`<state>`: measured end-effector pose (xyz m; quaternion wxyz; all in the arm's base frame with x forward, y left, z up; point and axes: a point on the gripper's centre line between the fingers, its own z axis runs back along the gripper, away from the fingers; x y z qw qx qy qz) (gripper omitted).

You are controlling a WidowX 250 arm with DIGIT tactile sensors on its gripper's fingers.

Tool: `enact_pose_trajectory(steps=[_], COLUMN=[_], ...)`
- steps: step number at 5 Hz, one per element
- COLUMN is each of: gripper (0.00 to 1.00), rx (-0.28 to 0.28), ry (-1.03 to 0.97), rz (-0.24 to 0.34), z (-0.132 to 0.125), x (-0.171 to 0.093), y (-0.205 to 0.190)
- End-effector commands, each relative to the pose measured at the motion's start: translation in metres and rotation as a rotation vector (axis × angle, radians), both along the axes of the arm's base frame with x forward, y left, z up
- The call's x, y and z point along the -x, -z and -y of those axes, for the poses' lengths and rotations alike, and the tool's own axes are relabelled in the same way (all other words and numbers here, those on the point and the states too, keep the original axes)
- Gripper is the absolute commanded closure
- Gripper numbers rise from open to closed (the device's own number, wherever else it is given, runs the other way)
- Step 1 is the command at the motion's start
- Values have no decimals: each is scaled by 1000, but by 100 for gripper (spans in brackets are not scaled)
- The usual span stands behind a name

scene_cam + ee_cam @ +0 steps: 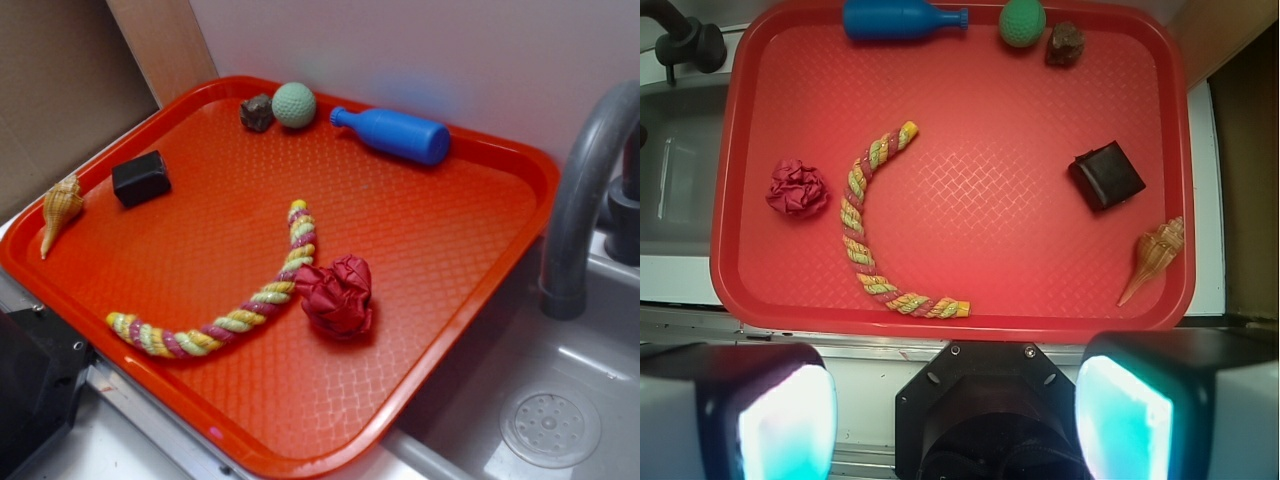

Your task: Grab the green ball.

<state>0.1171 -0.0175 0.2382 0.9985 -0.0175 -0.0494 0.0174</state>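
My hand (958,415) hangs high above the near edge of the red tray (970,318), looking straight down, its two fingers (760,415) spread wide apart and holding nothing. Only the finger pads and the dark mount between them show at the bottom of the wrist view; the rest of my arm is out of frame, and the exterior view does not show my hand at all.

The green ball (1022,21) sits against the tray's far edge, its top cut off in the wrist view. A brown lump (1065,44) lies just beside it toward the far right corner, and a blue bottle (902,19) lies on its side along the same edge, its neck pointing at the ball with a small gap between.

The middle of the tray is open. A curved rope (868,240) and a red wad (797,189) occupy the left half; a black block (1107,176) and a shell (1153,257) lie by the right edge. A grey faucet (585,190) rises beyond the tray's left edge.
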Motion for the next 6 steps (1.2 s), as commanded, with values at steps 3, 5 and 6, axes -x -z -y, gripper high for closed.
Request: enact_pose_trajectory(steps=[3,5,6], gripper=[0,0,0], rx=[-252,-281,-324], ry=[231,165,169], rz=[107,-8,-73], z=[4,-64,-74], x=[-87,-166,-192], y=[82,127,141])
